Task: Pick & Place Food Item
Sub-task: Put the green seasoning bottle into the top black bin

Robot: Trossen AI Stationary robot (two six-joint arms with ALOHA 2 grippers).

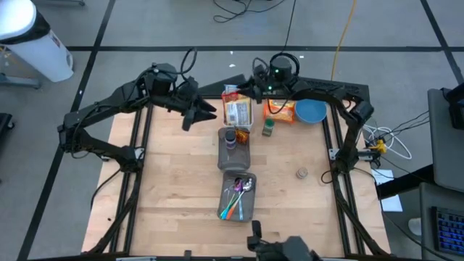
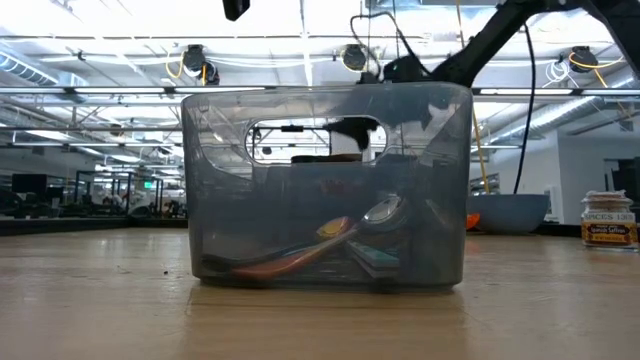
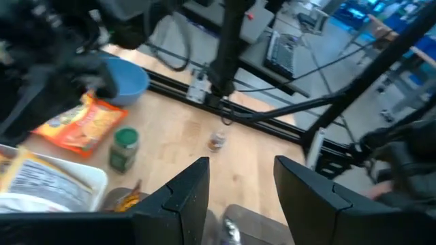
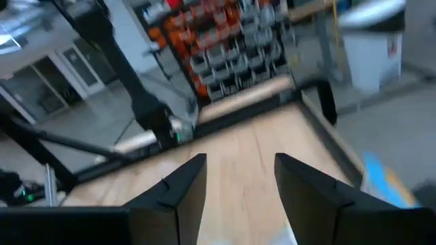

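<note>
Both grippers hang empty, fingers apart: the left gripper (image 1: 206, 112) and right gripper (image 1: 246, 88) near the tabletop's far edge. Next: descend onto the orange snack bag (image 1: 279, 110).

Your overhead picture is evenly lit and fairly sharp; the tabletop (image 1: 174, 181) looks bright, with only soft, short shadows under the arms. At table height you look into rows of ceiling lights (image 2: 300, 60), which glare white, while the grey bin (image 2: 326, 187) up close is hazy and dim inside. Both wrist pictures are smeared by motion blur: the orange bag (image 3: 80, 126) and blue bowl (image 3: 127, 79) are soft, and the shelves (image 4: 231, 41) beyond are streaked.
</note>
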